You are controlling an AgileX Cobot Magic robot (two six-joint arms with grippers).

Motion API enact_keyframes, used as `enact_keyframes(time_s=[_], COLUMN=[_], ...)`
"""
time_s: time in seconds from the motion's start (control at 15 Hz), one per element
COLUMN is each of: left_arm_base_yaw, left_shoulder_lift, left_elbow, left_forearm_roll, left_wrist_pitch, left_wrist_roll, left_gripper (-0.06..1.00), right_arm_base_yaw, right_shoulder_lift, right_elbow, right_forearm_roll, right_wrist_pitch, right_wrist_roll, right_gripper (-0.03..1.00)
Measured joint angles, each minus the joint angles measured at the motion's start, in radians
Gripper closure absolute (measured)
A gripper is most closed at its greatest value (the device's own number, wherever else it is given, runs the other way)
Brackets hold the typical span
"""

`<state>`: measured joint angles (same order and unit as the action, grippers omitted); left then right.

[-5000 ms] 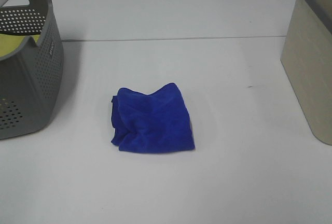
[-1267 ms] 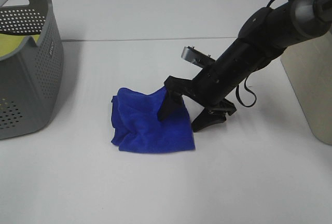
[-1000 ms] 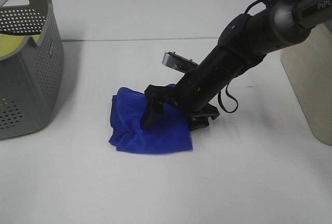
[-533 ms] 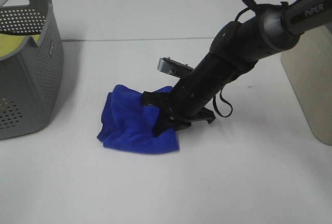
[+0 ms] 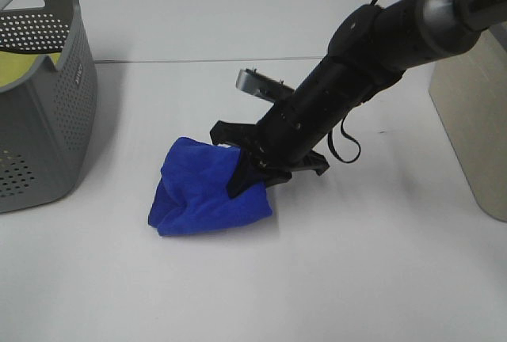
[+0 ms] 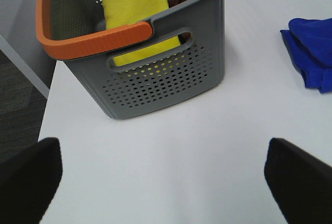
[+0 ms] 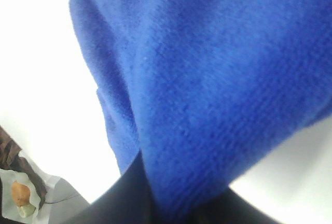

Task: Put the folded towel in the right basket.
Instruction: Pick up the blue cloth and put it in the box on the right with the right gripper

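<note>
The right jaws are clenched on the blue towel (image 5: 202,195), which sits bunched on the desk (image 5: 356,263). The left jaws hang spread apart near the grey basket (image 6: 155,84).

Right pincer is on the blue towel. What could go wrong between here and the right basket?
1. The right pincer seems to pinch only one edge of the blue towel; the bunched bulk lies outside it, so the fold may open or slip on lifting.
2. The right basket has a tall wall; trailing cloth could snag its rim on a low carry.
3. The towel fills the right wrist view, so that camera cannot help with the drop.
</note>
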<state>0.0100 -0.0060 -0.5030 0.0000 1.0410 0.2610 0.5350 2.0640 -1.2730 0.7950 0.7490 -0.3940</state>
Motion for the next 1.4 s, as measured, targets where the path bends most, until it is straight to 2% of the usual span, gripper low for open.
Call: enact_keyframes(time_s=[0.27,0.47,0.73,0.93,1.07,1.13,1.2,1.33,1.4], left_arm_base_yaw=[0.000,0.000,0.000,0.000,0.000,0.000,0.000,0.000,0.000], left_shoulder_lift=[0.000,0.000,0.000,0.000,0.000,0.000,0.000,0.000,0.000], left_elbow=[0.000,0.000,0.000,0.000,0.000,0.000,0.000,0.000,0.000], left_forearm_roll=[0.000,0.000,0.000,0.000,0.000,0.000,0.000,0.000,0.000], left_wrist_pitch=[0.000,0.000,0.000,0.000,0.000,0.000,0.000,0.000,0.000], left_wrist_roll=[0.000,0.000,0.000,0.000,0.000,0.000,0.000,0.000,0.000], left_gripper=[-0.04,-0.04,-0.04,-0.04,-0.04,-0.04,-0.04,-0.04,-0.04], right_arm_base_yaw=[-0.017,-0.140,-0.437,-0.689,-0.854,-0.896,-0.997,-1.076,-1.087], right_shoulder_lift=[-0.218,-0.392,-0.543,-0.557,-0.557,-0.557,-0.553,-0.544,-0.538], right_elbow=[0.000,0.000,-0.040,-0.136,-0.146,-0.146,-0.146,-0.137,-0.113], right_forearm_roll=[-0.019,-0.020,0.023,0.062,0.065,0.065,0.061,0.055,0.055], right_wrist_pitch=[0.013,0.037,0.063,0.065,0.060,0.060,0.059,0.053,0.041], right_wrist_roll=[-0.007,-0.008,-0.008,-0.005,0.024,0.034,0.047,0.048,0.048], right_gripper=[0.85,0.85,0.85,0.85,0.85,0.85,0.85,0.85,0.85])
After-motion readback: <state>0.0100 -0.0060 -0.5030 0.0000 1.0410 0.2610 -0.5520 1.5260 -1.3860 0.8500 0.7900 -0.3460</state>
